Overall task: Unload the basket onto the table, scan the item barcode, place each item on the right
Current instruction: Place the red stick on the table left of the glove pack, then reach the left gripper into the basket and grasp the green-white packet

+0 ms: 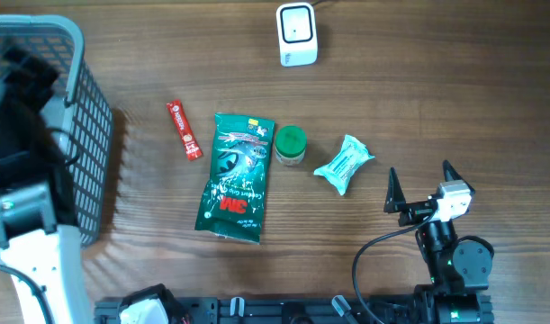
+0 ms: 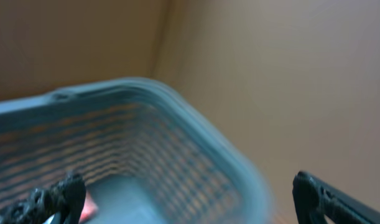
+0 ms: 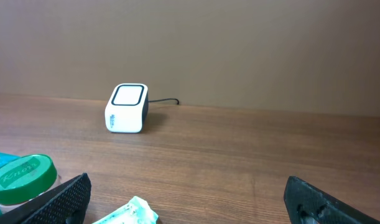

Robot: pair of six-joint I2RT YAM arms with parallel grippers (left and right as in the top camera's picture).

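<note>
Brown wood grain covers the table [image 1: 455,99], and four loose items are laid in a row across its middle: a red sachet [image 1: 184,130], a large green packet [image 1: 236,176], a small green-lidded jar [image 1: 290,145] and a pale teal wipes pack [image 1: 344,164]. The white scanner [image 1: 297,34] is set near the far edge, about midway along it, with its window facing up. The right gripper [image 1: 419,171] is held wide open and empty by the near right corner, pointed toward the far edge. The wipes pack lies just to its left and slightly ahead, its long axis slanted toward the far right. It is judged the likeliest item to be scanned next, since this arm is much the nearer. From that pack the scanner lies farther out and a little leftward. The left gripper [image 2: 188,186] is seen over the grey basket [image 1: 93,117] at the left edge, fingers spread wide with nothing between them; in the overhead view it is lost among dark arm parts. Something pinkish is glimpsed low in the basket, too blurred to name. No barcode can be made out on any item, and the wipes pack is cut off in the right wrist view.
</note>
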